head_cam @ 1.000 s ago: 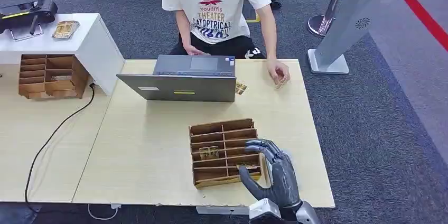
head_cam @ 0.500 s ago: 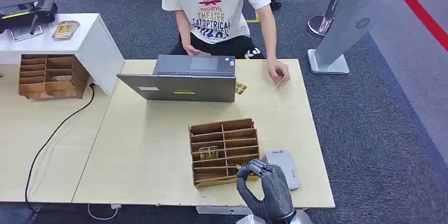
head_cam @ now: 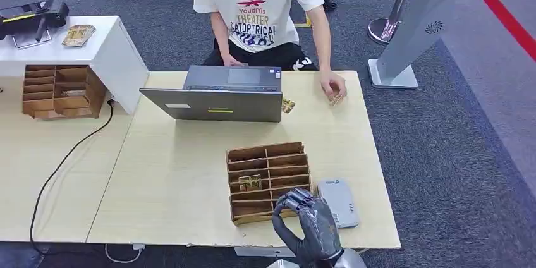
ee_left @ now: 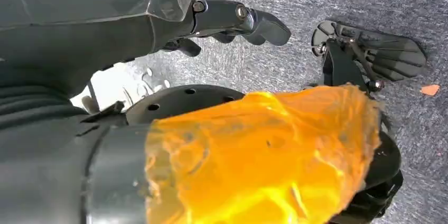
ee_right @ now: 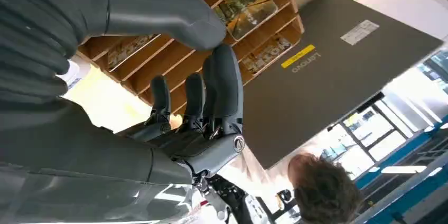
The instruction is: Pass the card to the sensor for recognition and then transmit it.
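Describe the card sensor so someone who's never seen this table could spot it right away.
Start at the light wooden table with the open laptop. Near its front edge stands a slotted wooden card rack. The sensor lies flat beside it, toward the carpet: a small pale grey slab with rounded corners, the only non-wooden thing there.

We see the right hand covering the near right corner of the wooden rack, and its wrist is cut off at the six o'clock edge. The card in the rack is too small for us to read. The person's head is cropped at twelve o'clock. We cannot identify the small gold objects behind the laptop.
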You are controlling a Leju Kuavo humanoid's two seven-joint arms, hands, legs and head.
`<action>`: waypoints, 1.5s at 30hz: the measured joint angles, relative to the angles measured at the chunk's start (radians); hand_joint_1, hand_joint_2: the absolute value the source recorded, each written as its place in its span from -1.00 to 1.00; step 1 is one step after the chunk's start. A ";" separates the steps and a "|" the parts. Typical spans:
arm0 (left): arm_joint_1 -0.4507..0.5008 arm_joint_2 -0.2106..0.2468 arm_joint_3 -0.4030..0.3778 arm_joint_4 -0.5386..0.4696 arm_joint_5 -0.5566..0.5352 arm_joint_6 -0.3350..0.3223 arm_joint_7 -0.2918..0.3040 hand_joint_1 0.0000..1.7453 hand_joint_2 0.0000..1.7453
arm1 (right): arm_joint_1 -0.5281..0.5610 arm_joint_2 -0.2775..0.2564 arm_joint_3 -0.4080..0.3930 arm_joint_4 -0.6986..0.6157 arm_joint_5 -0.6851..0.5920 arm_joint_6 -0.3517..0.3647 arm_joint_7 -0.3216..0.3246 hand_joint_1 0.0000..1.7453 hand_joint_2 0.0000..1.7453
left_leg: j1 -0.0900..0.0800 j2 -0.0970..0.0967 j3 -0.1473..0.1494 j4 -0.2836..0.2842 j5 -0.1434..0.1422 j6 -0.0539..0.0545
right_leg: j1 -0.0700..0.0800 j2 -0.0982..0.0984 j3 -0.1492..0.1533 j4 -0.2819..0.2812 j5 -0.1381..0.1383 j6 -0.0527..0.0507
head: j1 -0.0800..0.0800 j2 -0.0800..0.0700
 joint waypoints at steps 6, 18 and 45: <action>0.000 0.000 0.000 0.000 -0.002 -0.003 0.000 -1.00 -1.00 | -0.021 -0.005 0.016 0.032 0.013 -0.011 0.014 -0.02 1.00 | 0.000 0.000 0.000 0.000 0.000 0.000 | 0.000 0.000 0.000 0.000 0.000 0.000 | 0.000 0.000; 0.000 0.000 -0.003 0.000 -0.011 -0.006 0.000 -1.00 -1.00 | -0.049 -0.014 0.020 0.087 0.056 -0.043 0.048 -0.40 1.00 | 0.000 0.000 0.000 0.000 0.000 0.000 | 0.000 0.000 0.000 0.000 0.000 0.000 | 0.000 0.000; -0.001 0.000 -0.005 0.000 -0.019 -0.001 0.014 -1.00 -1.00 | -0.091 -0.048 0.020 0.170 0.243 -0.103 0.132 0.12 1.00 | 0.000 0.000 0.000 0.000 0.000 0.000 | 0.000 0.000 0.000 0.000 0.000 0.000 | 0.000 0.000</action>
